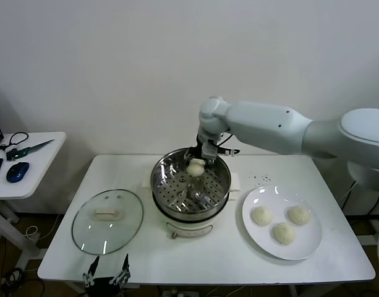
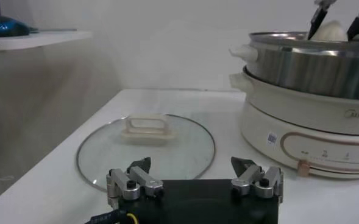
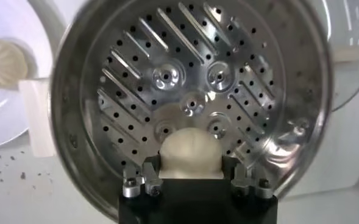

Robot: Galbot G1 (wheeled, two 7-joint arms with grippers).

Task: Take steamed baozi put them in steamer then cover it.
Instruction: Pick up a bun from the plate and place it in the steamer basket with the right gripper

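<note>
Wall (image 1: pixel 115 74): plain white, set behind the right claw.
Main table (image 1: pixel 195 260): white, spread beneath the right claw.
Side table (image 1: pixel 38 158): white, placed well to the left of the left claw.
Floor (image 1: pixel 19 244): cables are seen below the side table.

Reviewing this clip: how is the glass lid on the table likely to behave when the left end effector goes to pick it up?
The glass lid lies flat, so it probably won't roll or tip. Its smooth glass and thin metal rim look slippery, so the raised white handle seems the safer grab. Being glass, it is likely stiff, fairly heavy and breakable. The left end effector waits open beside it.
</note>
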